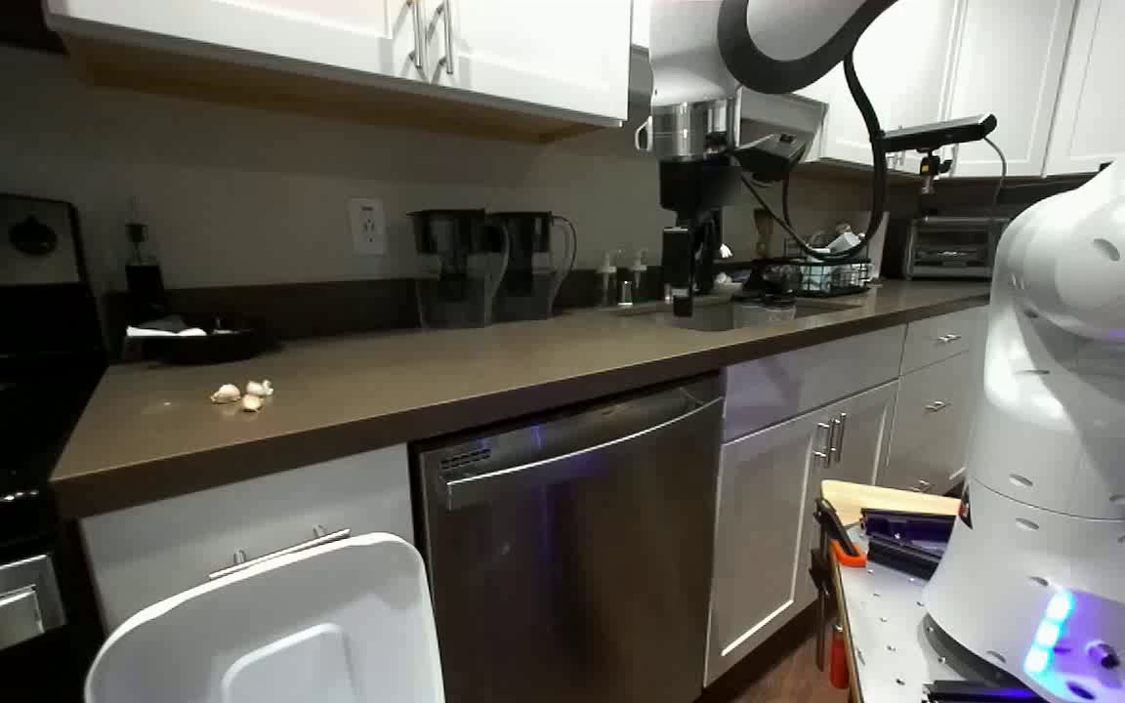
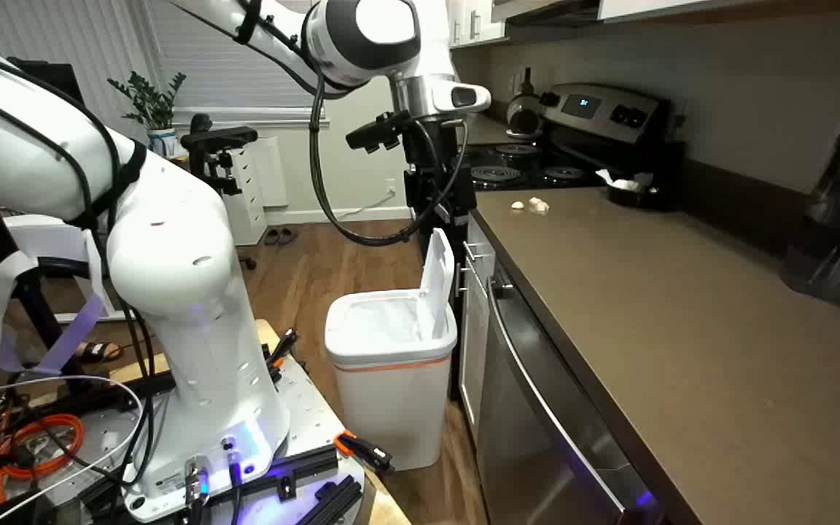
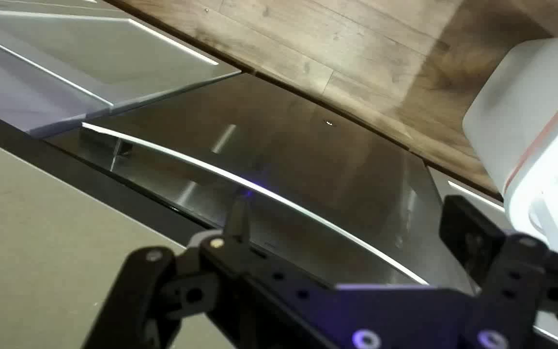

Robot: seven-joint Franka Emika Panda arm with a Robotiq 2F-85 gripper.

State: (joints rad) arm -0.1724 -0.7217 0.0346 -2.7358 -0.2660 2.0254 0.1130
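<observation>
My gripper (image 3: pixel 354 228) stands open with nothing between its widely spread fingers. Below it in the wrist view lie the steel dishwasher front (image 3: pixel 308 145) and the counter edge. In an exterior view the gripper (image 1: pixel 684 283) hangs pointing down, apart from everything, at about the height of the counter (image 1: pixel 484 366). Several small pale pieces, which look like garlic (image 1: pixel 248 393), rest on the counter near the stove; they also show as pale pieces (image 2: pixel 537 205) past the arm. A white bin (image 2: pixel 391 394) with its lid (image 2: pixel 437 284) raised stands on the floor beside the cabinets.
Two water pitchers (image 1: pixel 453 268) stand against the wall, and a black pan (image 1: pixel 201 344) sits by the stove (image 1: pixel 6 342). Toward the sink is a black wire rack (image 1: pixel 826 275). Upper cabinets (image 1: pixel 348 44) overhang the counter. A cable (image 2: pixel 318 175) loops beside the wrist.
</observation>
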